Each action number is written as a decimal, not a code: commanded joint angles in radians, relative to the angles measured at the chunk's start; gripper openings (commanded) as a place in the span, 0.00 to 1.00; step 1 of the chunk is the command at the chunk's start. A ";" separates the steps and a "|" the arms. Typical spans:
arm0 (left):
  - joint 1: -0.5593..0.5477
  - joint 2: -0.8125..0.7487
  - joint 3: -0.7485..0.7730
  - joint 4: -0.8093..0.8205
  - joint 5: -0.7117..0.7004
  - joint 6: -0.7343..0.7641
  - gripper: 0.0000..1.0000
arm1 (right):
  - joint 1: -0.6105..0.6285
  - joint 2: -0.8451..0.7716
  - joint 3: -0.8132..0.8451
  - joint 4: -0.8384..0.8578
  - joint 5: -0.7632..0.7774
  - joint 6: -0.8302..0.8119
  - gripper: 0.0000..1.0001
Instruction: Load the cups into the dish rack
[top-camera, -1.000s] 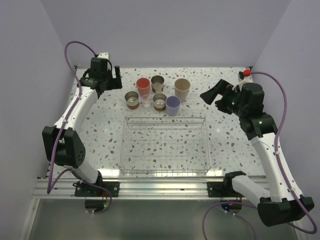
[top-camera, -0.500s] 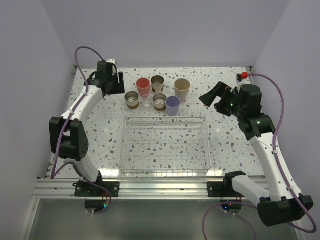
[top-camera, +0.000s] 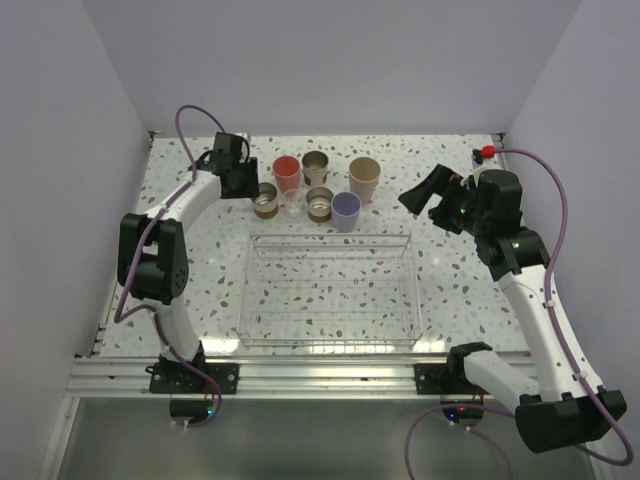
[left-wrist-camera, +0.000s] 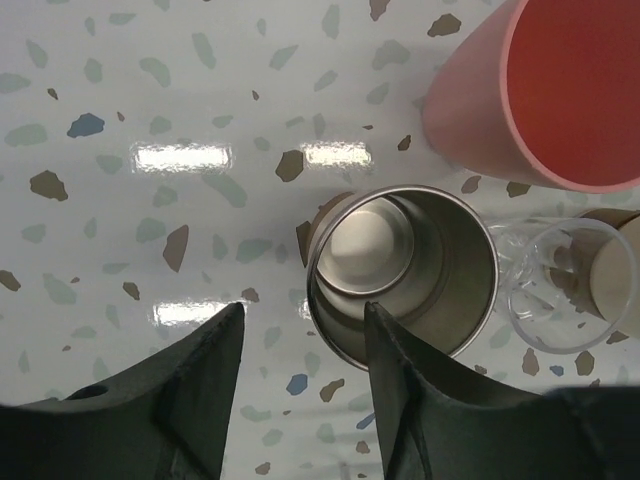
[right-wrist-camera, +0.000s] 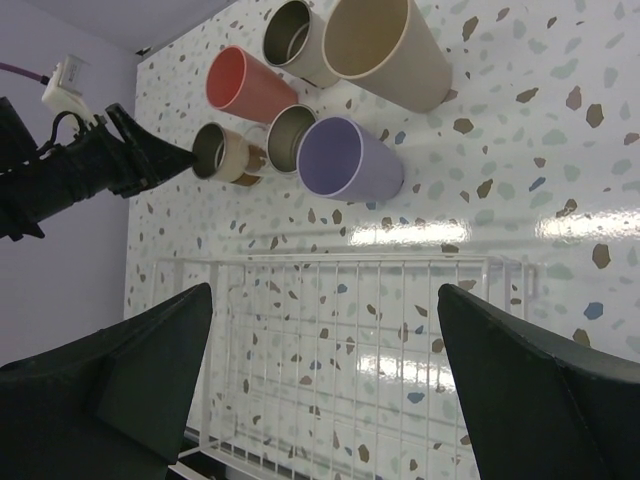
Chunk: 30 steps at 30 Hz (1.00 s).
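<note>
Left gripper (left-wrist-camera: 302, 325) swung in, above steel cup (left-wrist-camera: 405, 265) — jaws half closed

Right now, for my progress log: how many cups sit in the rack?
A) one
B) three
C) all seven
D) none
D: the rack holds nothing, and the cups all stand in a cluster beyond its far side.
</note>
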<state>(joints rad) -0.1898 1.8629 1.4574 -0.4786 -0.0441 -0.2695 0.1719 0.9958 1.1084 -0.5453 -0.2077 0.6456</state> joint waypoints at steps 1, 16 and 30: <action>-0.007 0.030 0.012 0.047 0.004 -0.007 0.53 | 0.003 0.006 -0.001 0.019 0.005 -0.018 0.98; -0.008 0.125 0.116 0.014 0.010 0.003 0.17 | 0.003 0.044 0.007 0.019 0.017 -0.038 0.98; -0.007 0.015 0.204 -0.032 0.006 -0.013 0.00 | 0.005 0.034 0.041 0.027 -0.044 -0.041 0.98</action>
<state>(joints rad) -0.1925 1.9854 1.5856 -0.5041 -0.0338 -0.2699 0.1722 1.0431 1.1069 -0.5453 -0.2085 0.6205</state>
